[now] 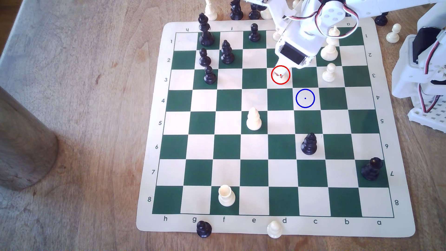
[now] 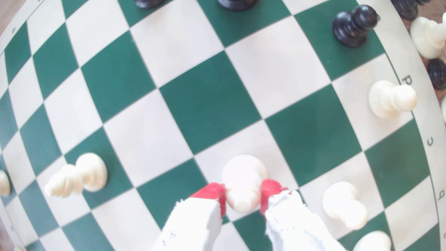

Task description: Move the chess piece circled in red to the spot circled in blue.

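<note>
The chess piece circled in red (image 1: 285, 76) is a cream piece standing on a cream square in row 3, mostly covered by the arm in the exterior view. The wrist view shows its round base and pointed head (image 2: 243, 171) between two red-padded fingers (image 2: 213, 193). My gripper (image 2: 243, 200) (image 1: 281, 73) comes down over it from above. Both pads press against the head's sides, and the base rests on the board. The spot circled in blue (image 1: 305, 98) is a bare cream square, one row nearer and one column toward the exterior view's right.
A cream pawn (image 1: 329, 72) and a tall cream king (image 1: 330, 45) stand close on the exterior view's right of the gripper. Another cream bishop (image 1: 254, 119) and a black piece (image 1: 309, 144) stand in nearer rows. Black pieces (image 1: 210, 74) cluster at the far left of the board.
</note>
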Robot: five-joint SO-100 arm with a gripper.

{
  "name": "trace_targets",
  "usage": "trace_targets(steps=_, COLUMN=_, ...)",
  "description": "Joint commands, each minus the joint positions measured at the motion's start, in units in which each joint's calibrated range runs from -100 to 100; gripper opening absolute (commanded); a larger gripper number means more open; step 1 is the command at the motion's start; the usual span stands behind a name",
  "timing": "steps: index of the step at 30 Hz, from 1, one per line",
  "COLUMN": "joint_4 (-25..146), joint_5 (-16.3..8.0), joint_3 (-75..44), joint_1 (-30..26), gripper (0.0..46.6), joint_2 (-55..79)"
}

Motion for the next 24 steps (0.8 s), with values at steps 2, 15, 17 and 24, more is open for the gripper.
trace_targets(steps=2, joint_4=-1.05, joint_5=-0.05, joint_3=-0.88, joint_1=0.10, gripper=0.2, joint_2=-1.25)
trace_targets(steps=15, joint_4=6.81, joint_5=0.10, joint_3=-3.51, joint_1=0.33, gripper=0.2, joint_2=-15.85)
trace_targets(steps=17, joint_4=7.79, joint_5=0.00, joint_3=-0.25, joint_1=-2.33, gripper=0.2, joint_2=-18.48)
trace_targets(steps=24, joint_4=8.61, joint_5=-0.29, joint_3=5.74, joint_1=-5.53, gripper=0.2, joint_2=-21.62)
